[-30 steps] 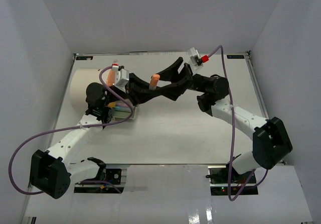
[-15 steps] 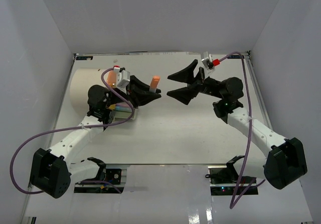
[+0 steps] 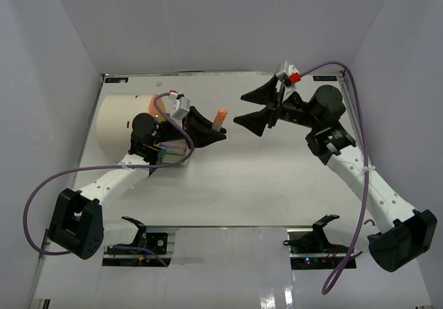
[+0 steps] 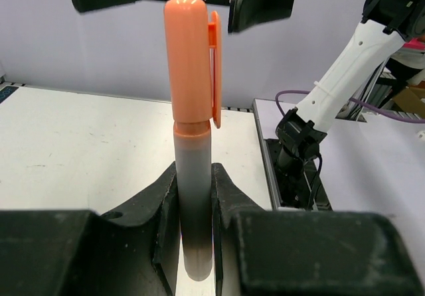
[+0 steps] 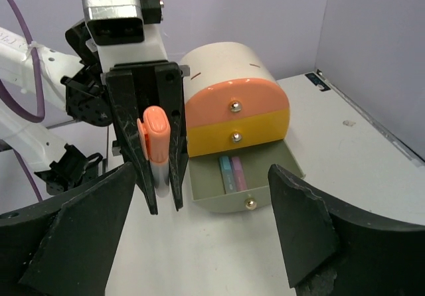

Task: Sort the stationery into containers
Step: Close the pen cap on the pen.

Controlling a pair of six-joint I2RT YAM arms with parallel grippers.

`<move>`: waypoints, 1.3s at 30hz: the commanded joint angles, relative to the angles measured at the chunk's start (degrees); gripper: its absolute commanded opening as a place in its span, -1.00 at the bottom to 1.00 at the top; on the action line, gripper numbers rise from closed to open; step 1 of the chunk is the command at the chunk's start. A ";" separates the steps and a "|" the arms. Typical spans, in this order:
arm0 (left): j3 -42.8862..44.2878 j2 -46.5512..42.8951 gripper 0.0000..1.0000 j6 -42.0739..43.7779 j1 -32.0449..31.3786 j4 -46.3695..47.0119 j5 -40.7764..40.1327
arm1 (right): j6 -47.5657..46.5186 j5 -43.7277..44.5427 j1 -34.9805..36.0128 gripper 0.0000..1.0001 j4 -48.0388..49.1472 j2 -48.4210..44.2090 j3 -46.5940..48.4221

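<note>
One orange-capped marker [image 4: 192, 110] is up off the table [image 3: 263, 184], standing roughly upright with its cap at the top. Its pale grey barrel is pinched low down between the two black fingers of the left gripper [image 3: 219, 134]. The jaws are drawn narrow onto the barrel, and the cap and clip are clear above the fingertips

- Top view: marker near 12 o'clock of table centre
- Right gripper [image 3: 241, 109] at about 2 o'clock of the marker, just beside but not touching. Jaws spread wide with nothing between them, fingers pointing toward the marker
- Right wrist view: marker in front of the right gripper's parted fingers, left of the drum [image 5: 226, 60]
- Top view: cream drum on its side at 9 o'clock of the marker, by the left wall
- Drum face, top to bottom:
  - orange drawer [image 5: 255, 97], closed
  - yellow drawer [image 5: 265, 129], closed
  - bottom drawer [image 5: 279, 160], pulled out
  - one small brass knob on each
- Open bottom drawer at about 8 o'clock of the marker in the top view. Inside, a light-blue piece [image 5: 226, 172] and a pink piece [image 5: 238, 172] lie side by side along the drawer. Cannot tell whether they touch
</note>
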 commanded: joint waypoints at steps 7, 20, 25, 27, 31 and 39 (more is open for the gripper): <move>1.59 -2.97 -1.00 8.52 -0.08 -8.85 0.55 | -3.72 -1.47 2.05 0.48 -3.94 1.56 6.80; 1.76 -6.22 -1.00 13.45 -0.08 -15.37 -0.94 | -3.90 -1.83 6.27 0.01 -2.97 6.58 9.44; 1.68 -6.39 -1.00 13.62 -0.08 -15.46 -0.85 | -4.25 -1.04 6.53 -0.04 -3.85 6.58 9.27; 1.41 -6.66 -1.00 13.71 -0.08 -15.46 -0.94 | -5.04 -0.33 6.53 -0.03 -4.29 5.79 9.00; 1.24 -7.10 -1.00 14.32 -0.08 -15.90 -1.12 | -6.18 1.08 6.53 0.21 -4.73 3.68 8.30; 2.03 -7.63 -1.00 16.87 -0.08 -19.67 -1.03 | -7.41 -2.96 6.53 0.60 -2.99 2.62 8.74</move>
